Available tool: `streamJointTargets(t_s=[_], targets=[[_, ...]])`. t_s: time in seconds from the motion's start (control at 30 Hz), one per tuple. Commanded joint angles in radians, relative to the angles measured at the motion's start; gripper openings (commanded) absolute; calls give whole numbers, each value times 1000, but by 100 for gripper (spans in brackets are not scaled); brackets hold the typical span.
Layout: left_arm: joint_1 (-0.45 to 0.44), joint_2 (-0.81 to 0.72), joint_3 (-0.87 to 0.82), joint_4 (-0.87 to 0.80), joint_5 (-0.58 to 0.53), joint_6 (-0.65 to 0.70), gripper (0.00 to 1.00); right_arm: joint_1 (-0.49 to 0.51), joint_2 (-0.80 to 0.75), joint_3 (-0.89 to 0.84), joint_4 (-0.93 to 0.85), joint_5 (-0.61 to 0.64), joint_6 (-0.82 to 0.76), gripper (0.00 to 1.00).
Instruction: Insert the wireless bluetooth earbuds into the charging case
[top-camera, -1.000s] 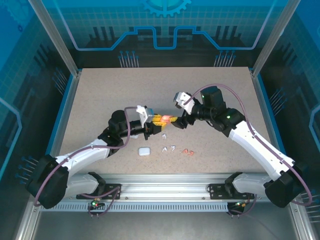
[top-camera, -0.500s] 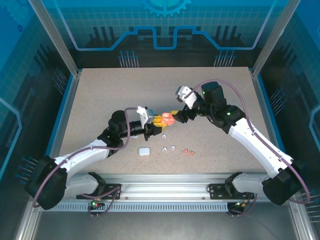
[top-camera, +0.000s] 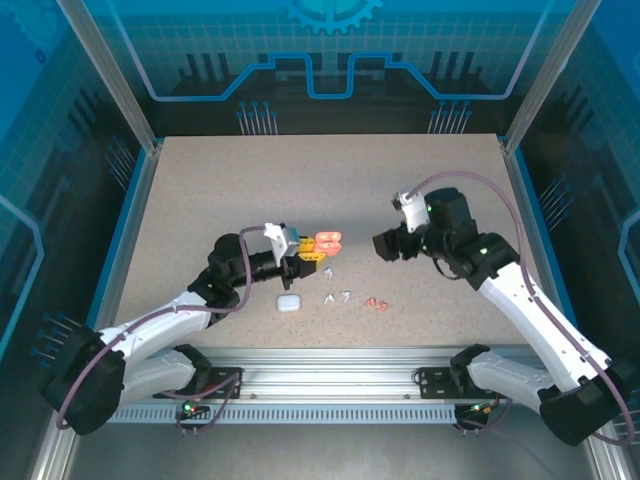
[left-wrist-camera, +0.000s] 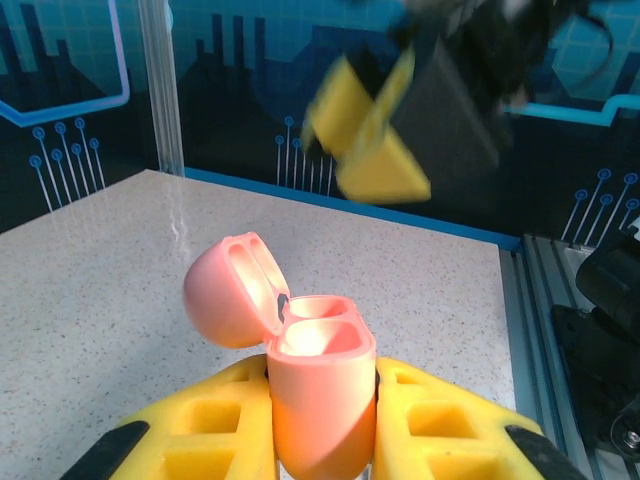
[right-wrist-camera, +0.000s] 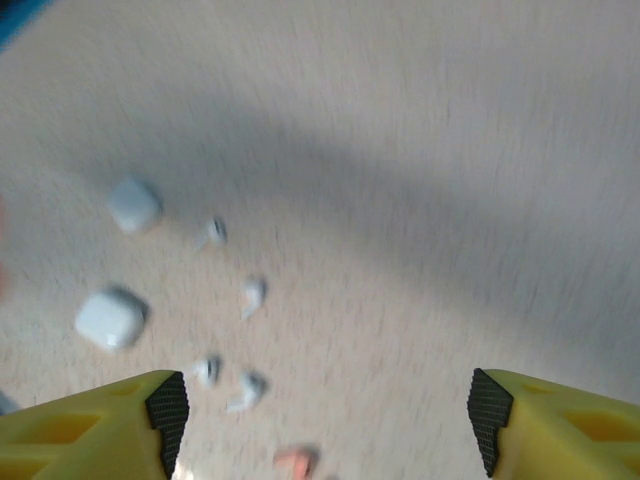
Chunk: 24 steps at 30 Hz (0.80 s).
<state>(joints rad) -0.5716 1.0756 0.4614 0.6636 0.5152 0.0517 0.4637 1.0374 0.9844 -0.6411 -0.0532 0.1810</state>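
1. A second ago the right gripper (top-camera: 385, 246) was touching the pink case (top-camera: 328, 241). It has since drawn off toward the right edge of the table (top-camera: 200, 180), and the two are now well apart.
2. The left gripper (top-camera: 308, 256) has shifted a little toward the near edge, taking the case with it.
3. The left gripper clamps the body of the pink case between its yellow fingers (left-wrist-camera: 215, 420). The case stands upright with its lid (left-wrist-camera: 232, 292) swung back on the hinge. Its two wells show smooth pink inside.
4. The right gripper's fingers are spread wide over the table with nothing between them.
5. A white case (top-camera: 289, 303) lies on the table near the middle of the near edge. The blurred right wrist view shows a second white case (right-wrist-camera: 133, 205) near it.
6. The white buds (top-camera: 345, 296) lie loose on the table just right of the white case. The pink buds (top-camera: 376, 303) lie just right of those. All the buds are outside the cases and well apart from the held one.
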Motion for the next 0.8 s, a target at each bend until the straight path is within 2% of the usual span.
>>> streamJointTargets(t_s=[0.0, 0.13, 0.23, 0.43, 0.77], targets=[[-6, -62, -27, 33, -19, -1, 0, 2, -14, -176, -101, 19, 239, 73], [-6, -111, -46, 21, -34, 12, 0, 13, -24, -310, -26, 0, 321, 69], [-7, -134, -45, -3, -37, 22, 0, 25, 15, -347, 13, -2, 339, 66], [-6, -149, -47, -14, -42, 18, 0, 73, 158, -356, 85, 6, 351, 58], [-6, -152, -43, -26, -47, 13, 0, 134, 298, -325, 126, 59, 382, 52]])
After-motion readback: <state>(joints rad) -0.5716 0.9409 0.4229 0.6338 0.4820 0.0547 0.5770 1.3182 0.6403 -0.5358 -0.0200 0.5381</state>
